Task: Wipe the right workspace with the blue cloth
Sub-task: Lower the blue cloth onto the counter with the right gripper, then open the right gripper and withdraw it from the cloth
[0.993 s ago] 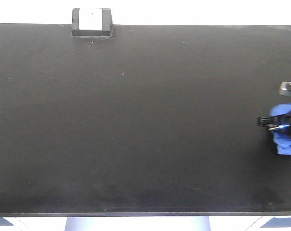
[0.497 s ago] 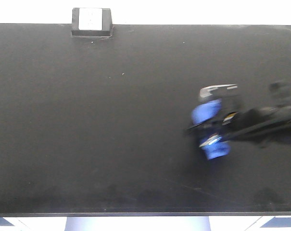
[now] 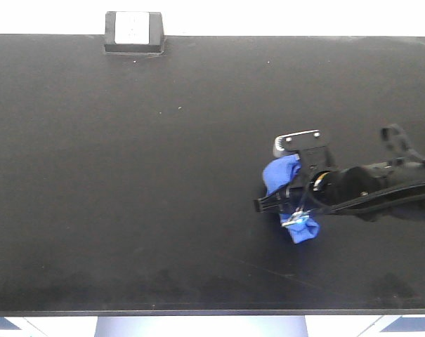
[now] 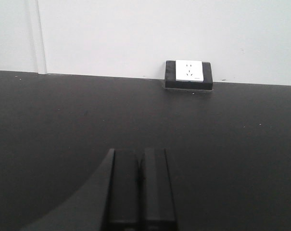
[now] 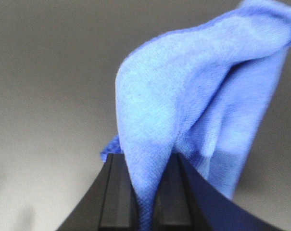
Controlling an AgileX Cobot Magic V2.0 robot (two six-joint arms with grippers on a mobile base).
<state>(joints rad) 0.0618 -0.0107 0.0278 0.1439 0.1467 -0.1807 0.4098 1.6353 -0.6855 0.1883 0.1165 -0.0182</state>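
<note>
Blue cloth (image 3: 282, 175) (image 5: 183, 120) is bunching in rumpled folds, hanging pinched betw. the right gripper (image 3: 291, 205) (image 5: 144, 192) fingers, over the right-centre of the bench. Right workspace (image 3: 128, 175) is lying flat, wide matte black, w/ faint smears showing along the near edge.

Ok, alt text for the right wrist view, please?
Close-up of the blue cloth pinched between the right gripper's two black fingers, rising from them in soft folds and filling much of the frame. Behind it is a blurred, plain grey-to-black surface.
</note>
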